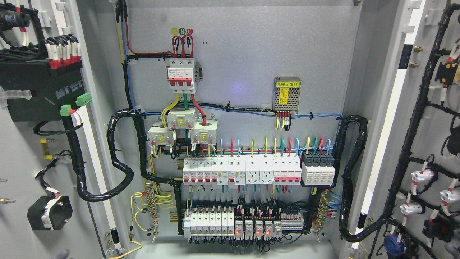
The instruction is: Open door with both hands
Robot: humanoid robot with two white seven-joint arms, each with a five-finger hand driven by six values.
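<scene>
Both doors of the grey electrical cabinet stand swung wide open. The left door (21,151) shows its inner face at the picture's left, with a black module and cable bundles on it. At the right, the right door (436,54) shows its inner face the same way, crossed by a black wiring harness. A small grey part of my left hand (61,254) pokes in at the bottom edge by the left door. A similar grey part of my right hand (453,250) shows at the bottom right corner by the right door. Neither hand visibly touches a door.
Inside, the back panel (244,54) carries a red-and-white main breaker (181,73), a small power supply (286,93), rows of white breakers (240,172) and relays with red lights (253,228). Thick black cable looms (120,158) curve from the cabinet to each door.
</scene>
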